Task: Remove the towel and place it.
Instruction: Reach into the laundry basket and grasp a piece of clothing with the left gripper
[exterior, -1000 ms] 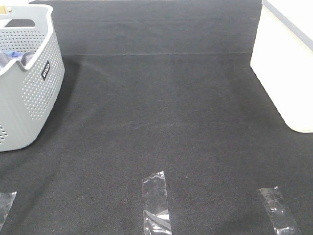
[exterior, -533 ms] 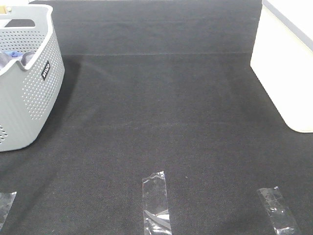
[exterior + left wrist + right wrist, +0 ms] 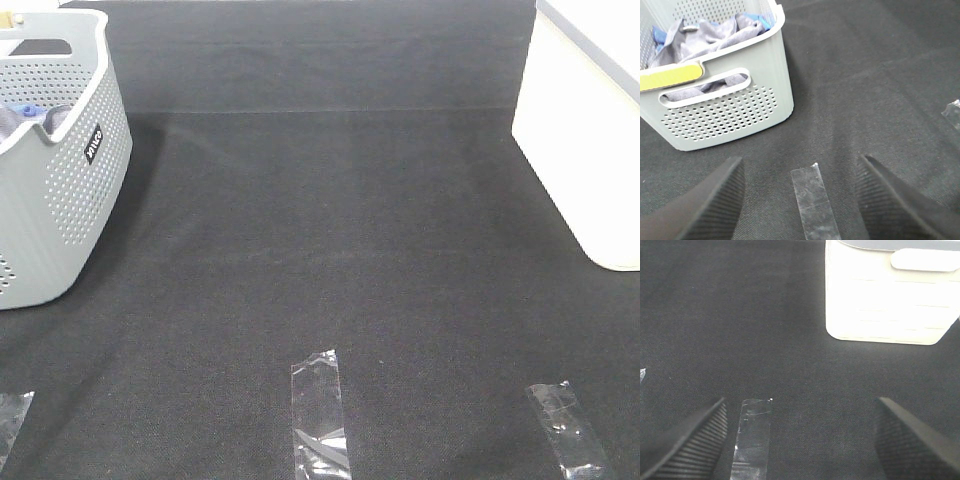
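Note:
The greyish-lavender towel (image 3: pixel 715 37) lies crumpled inside the grey perforated basket (image 3: pixel 735 107), with a bright blue cloth (image 3: pixel 660 34) beside it. In the exterior high view the basket (image 3: pixel 60 190) stands at the far left and only a sliver of the towel (image 3: pixel 12 118) shows over its rim. My left gripper (image 3: pixel 800 200) is open and empty, well above the mat a short way in front of the basket. My right gripper (image 3: pixel 800 440) is open and empty over the mat. Neither gripper shows in the exterior high view.
A white lidded bin (image 3: pixel 590 130) stands at the right edge and also shows in the right wrist view (image 3: pixel 892 290). Strips of clear tape (image 3: pixel 320 415) lie on the black mat (image 3: pixel 330 220) near the front. A yellow strip (image 3: pixel 670 77) sits on the basket's handle.

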Robot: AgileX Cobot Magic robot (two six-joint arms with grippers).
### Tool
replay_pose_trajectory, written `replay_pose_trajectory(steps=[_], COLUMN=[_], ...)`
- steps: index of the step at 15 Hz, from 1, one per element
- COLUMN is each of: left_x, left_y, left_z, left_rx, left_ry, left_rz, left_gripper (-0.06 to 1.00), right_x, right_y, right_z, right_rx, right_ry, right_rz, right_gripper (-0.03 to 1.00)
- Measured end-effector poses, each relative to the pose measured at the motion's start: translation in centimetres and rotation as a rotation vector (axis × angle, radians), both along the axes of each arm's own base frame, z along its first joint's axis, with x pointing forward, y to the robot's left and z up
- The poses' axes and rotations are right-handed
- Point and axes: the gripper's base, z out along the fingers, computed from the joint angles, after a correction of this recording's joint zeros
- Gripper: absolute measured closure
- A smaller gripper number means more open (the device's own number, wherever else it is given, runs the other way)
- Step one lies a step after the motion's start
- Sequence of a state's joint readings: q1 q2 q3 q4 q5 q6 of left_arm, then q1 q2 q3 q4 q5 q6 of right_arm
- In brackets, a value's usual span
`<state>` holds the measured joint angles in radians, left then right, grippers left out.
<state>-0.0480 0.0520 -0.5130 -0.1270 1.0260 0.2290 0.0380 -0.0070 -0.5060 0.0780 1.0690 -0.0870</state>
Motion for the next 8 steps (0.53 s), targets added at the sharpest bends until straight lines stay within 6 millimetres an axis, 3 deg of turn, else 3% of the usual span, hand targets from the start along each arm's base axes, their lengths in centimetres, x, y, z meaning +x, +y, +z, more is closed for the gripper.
replay_pose_trajectory(steps=[3,8], left_x=[3.2,11.4], left_y=[0.2,0.5], left_z=[1.2,4.3], left_rx=[-0.008,-0.017], left_ry=[0.021,0.105], left_rz=[0.053,0.143], left_gripper=[0.33,0.33], right_x=[0.0,0.0], right_y=[0.0,0.0], right_z=[0.0,0.0], right_rx=[0.000,0.002], right_ry=[0.000,0.000], right_rz=[0.000,0.001], right_gripper=[0.22,0.22])
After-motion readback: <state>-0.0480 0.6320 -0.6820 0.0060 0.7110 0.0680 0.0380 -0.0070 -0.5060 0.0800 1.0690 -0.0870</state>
